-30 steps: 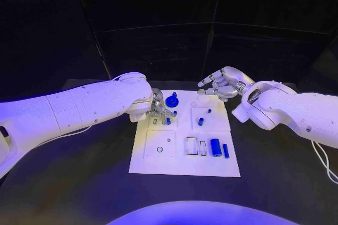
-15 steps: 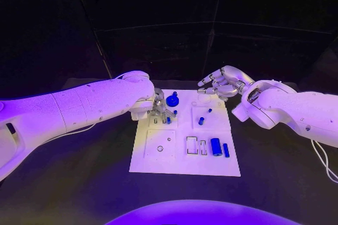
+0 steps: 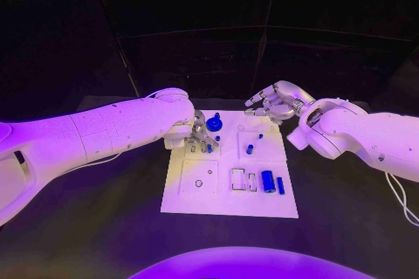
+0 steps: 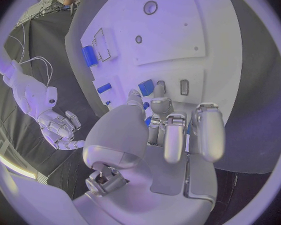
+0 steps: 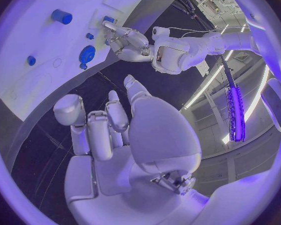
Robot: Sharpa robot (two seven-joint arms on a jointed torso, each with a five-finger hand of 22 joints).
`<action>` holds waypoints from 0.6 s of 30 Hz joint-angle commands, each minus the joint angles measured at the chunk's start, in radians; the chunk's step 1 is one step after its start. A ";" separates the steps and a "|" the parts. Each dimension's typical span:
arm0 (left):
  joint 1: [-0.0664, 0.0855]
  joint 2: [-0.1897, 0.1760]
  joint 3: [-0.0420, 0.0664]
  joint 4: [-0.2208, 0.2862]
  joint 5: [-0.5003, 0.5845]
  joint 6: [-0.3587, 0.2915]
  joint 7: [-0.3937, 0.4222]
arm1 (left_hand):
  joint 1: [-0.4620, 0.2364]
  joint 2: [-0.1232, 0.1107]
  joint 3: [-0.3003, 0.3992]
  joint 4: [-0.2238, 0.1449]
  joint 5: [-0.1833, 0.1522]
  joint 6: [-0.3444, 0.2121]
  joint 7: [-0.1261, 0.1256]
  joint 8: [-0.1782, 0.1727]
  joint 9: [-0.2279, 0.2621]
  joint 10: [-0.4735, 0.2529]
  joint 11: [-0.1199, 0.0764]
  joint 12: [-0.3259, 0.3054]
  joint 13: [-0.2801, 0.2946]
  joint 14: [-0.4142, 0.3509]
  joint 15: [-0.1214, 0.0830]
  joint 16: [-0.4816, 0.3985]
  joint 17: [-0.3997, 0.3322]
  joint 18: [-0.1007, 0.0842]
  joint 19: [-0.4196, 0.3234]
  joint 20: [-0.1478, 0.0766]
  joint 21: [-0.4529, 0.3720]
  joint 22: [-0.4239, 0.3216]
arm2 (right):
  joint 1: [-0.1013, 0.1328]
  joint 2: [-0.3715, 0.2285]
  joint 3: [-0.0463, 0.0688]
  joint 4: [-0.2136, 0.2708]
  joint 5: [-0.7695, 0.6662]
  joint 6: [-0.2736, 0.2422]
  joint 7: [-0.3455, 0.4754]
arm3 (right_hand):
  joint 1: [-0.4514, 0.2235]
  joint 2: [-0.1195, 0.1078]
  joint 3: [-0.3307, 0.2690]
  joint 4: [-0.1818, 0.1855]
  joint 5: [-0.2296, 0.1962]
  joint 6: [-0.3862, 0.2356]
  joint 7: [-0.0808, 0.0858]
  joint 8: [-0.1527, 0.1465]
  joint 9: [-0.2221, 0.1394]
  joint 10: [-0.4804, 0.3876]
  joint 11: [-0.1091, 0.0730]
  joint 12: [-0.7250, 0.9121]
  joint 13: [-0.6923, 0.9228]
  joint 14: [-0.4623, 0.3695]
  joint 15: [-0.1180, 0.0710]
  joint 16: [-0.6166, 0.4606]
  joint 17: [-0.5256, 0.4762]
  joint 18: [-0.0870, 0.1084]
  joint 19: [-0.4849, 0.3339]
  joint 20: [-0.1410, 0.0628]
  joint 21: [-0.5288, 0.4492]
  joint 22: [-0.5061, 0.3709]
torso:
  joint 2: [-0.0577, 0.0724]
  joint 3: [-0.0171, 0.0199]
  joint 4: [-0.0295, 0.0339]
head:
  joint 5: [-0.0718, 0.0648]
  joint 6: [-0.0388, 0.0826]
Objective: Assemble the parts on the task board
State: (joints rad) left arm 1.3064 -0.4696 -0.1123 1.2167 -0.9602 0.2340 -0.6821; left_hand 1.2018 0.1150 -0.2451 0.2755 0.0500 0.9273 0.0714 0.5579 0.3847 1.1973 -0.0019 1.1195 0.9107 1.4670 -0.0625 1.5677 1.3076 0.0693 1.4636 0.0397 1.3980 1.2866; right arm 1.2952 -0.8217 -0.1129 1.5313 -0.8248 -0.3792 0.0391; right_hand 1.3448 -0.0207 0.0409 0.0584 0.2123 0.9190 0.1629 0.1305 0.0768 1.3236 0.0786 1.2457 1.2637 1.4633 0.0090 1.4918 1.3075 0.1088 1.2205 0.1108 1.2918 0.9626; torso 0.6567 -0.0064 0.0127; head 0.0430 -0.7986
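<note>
— Since a second ago, has anything moved?
— Hardly: the left silver hand point(image 3: 200, 134) has stayed over the far left part of the white rectangular task board point(image 3: 197, 203), and the right silver hand point(image 3: 272, 105) still hangs past the board's far right corner, above the black table point(image 3: 96, 230).
— What sits in the board, near to far?
— In the near right recesses a thick blue cylinder point(image 3: 267, 182) lies beside a thinner blue rod point(image 3: 280, 186), with bare slots just left of them. Farther up stands a small blue peg point(image 3: 249, 149), and at the far end a round blue knob-shaped part point(image 3: 214, 126), just beside the left hand.
— What does the wrist camera add?
— The left wrist view shows that hand's fingertips point(image 4: 160, 105) down among small blue pieces point(image 4: 146, 87) at a slot; whether they pinch one, I cannot tell. The right wrist view shows its own fingers point(image 5: 98, 130) curled loosely, apart, holding nothing
</note>
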 commanded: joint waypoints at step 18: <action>0.001 0.006 -0.001 0.001 -0.005 0.014 0.008 | 0.143 0.059 0.089 -0.090 -0.001 -0.032 -0.007 0.034 0.035 0.001 -0.007 0.001 0.002 0.104 -0.012 0.003 0.263 -0.015 0.027 -0.007 0.007 0.006 | 0.002 0.006 0.001 -0.008 0.004 0.015 0.001 | 0.000 0.006 0.000 0.008 0.005 0.007 0.000 0.003 0.001 -0.003 -0.003 -0.002 -0.001 0.066 -0.008 -0.005 0.100 0.011 -0.005 0.000 -0.005 -0.001 | 0.000 0.0002 0.0006 | 0.000 -0.005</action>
State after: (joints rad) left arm 1.3061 -0.4636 -0.1132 1.2161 -0.9605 0.2395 -0.6811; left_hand 1.3321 0.1679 -0.1654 0.1903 0.0500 0.8996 0.0642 0.5862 0.4188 1.1972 -0.0017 1.1194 0.9133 1.4653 -0.0681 1.5678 1.3075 0.0693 1.4635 0.0397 1.4034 1.2937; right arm 1.2952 -0.8164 -0.1129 1.5231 -0.8237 -0.3731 0.0375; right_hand 1.3448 -0.0207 0.0435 0.0609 0.2123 0.9190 0.1629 0.1305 0.0766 1.3237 0.0786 1.2457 1.2638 1.4633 0.0090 1.4918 1.3074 0.1087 1.2205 0.1108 1.2893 0.9619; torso 0.6570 -0.0061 0.0127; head 0.0434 -0.8027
